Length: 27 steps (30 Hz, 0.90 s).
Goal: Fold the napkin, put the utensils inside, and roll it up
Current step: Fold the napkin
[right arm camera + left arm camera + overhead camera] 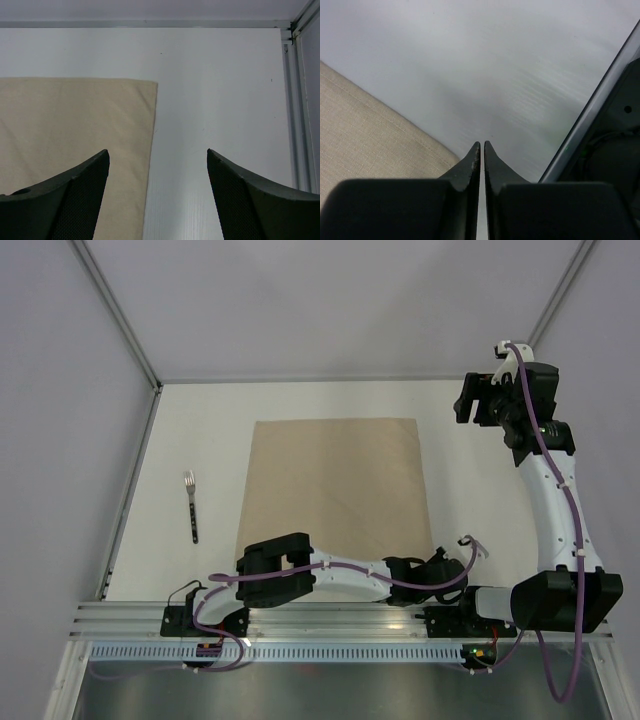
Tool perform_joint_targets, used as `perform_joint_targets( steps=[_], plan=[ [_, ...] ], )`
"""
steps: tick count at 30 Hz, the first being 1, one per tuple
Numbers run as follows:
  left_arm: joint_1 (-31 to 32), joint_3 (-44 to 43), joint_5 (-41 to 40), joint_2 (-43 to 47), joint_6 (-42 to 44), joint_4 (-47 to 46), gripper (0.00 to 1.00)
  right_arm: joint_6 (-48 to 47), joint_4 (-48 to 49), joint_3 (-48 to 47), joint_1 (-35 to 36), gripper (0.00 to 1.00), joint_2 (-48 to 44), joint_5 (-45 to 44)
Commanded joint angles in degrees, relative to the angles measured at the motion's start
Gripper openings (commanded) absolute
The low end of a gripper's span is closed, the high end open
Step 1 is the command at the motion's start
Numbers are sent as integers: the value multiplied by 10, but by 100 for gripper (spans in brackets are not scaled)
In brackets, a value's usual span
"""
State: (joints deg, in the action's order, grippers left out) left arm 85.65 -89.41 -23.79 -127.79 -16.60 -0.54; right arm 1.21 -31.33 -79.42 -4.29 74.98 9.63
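Note:
The tan napkin (335,485) lies flat and unfolded in the middle of the table. A fork (190,505) with a dark handle lies to its left, prongs pointing away, apart from the cloth. My left gripper (450,570) is shut and empty, low by the napkin's near right corner; its wrist view shows the gripper (482,144) beside the cloth's edge (370,130). My right gripper (467,402) is open and empty, raised past the napkin's far right corner. In its wrist view the gripper (157,152) frames the cloth's right edge (75,120).
An aluminium rail (340,625) runs along the near table edge and also shows in the left wrist view (590,110). Metal frame posts bound the table at left (130,490) and at the far right (297,100). Bare white table surrounds the napkin.

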Motion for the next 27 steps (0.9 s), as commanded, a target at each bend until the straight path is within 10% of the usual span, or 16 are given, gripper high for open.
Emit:
perform_joint_targets(
  steps=[1,16,27],
  plan=[
    [7,-31,-8,24,-8,2,11,1,-13,-27,-3,84,-12,-1],
    [8,-16,-67,15,31,82,40,4,-28,-36,-2,84,-5,7],
    [8,-10,-35,10,24,78,41,-1,-31,-28,-2,84,-12,-2]
  ],
)
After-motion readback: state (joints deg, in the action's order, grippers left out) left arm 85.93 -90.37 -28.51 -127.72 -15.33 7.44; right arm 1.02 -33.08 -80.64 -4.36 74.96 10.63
